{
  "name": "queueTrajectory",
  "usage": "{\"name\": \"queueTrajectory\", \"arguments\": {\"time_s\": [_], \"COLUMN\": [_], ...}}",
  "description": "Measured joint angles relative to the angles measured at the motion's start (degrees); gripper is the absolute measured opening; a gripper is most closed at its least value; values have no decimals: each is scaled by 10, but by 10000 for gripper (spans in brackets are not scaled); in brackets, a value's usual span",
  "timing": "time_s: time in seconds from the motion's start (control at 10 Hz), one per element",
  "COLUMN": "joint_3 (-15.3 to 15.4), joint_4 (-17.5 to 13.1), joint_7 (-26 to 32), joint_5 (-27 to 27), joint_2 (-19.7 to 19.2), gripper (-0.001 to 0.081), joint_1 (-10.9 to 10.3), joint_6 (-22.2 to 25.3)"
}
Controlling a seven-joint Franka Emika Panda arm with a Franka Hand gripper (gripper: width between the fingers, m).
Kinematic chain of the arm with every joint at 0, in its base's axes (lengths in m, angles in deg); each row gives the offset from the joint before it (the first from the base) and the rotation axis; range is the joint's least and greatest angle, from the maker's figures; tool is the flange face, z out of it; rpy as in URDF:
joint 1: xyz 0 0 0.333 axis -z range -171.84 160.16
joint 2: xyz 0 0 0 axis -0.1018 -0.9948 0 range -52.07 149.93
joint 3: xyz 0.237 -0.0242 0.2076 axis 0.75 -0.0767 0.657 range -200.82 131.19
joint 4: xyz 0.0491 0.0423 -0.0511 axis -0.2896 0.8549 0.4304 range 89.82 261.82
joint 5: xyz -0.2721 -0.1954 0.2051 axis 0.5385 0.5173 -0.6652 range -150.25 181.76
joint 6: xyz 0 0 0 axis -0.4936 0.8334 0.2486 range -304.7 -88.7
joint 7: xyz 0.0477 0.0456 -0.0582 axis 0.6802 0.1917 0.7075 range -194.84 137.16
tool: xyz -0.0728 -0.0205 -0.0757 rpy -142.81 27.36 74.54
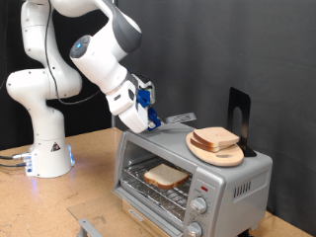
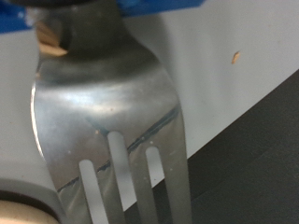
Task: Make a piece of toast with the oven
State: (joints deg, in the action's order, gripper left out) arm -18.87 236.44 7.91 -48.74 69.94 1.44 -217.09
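Observation:
The silver toaster oven [image 1: 235,184] stands at the exterior view's lower right with its glass door [image 1: 133,205] open. One slice of pale bread, the piece of toast [image 1: 166,177], lies flat on the wire rack inside. My gripper [image 1: 148,111] hangs just above the oven's top, near the exterior view's middle. It is shut on a metal spatula [image 1: 179,119] that points toward the wooden plate [image 1: 211,154]. In the wrist view the spatula [image 2: 112,121] fills the frame, with my blue fingers [image 2: 163,5] at its handle.
A pile of like bread slices [image 1: 216,138] sits on the wooden plate on top of the oven. A black stand [image 1: 238,113] rises behind the plate. Two knobs [image 1: 200,205] and a red light [image 1: 200,186] are on the oven's front. The robot base [image 1: 47,148] is at the left.

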Motion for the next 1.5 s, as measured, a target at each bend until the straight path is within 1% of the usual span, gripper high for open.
{"name": "queueTrajectory", "arguments": {"time_s": [0.3, 0.4, 0.5, 0.6, 0.7, 0.8, 1.0, 1.2, 1.5], "joint_3": [22, 26, 30, 31, 30, 28, 18, -3, -27], "joint_4": [-3, -5, -5, -6, -6, -6, -8, -13, -21], "joint_7": [0, 0, 0, 0, 1, 1, 1, 0, -24], "joint_5": [-16, -19, -21, -22, -22, -22, -25, -33, -27], "joint_2": [-14, -16, -16, -16, -15, -13, -1, 21, 56], "gripper": [474, 705, 705, 776, 802, 802, 807, 808, 808], "joint_1": [-1, -1, -1, -1, -1, -1, 0, 0, 5], "joint_6": [-19, -19, -18, -15, -9, 0, 34, 77, 117]}}
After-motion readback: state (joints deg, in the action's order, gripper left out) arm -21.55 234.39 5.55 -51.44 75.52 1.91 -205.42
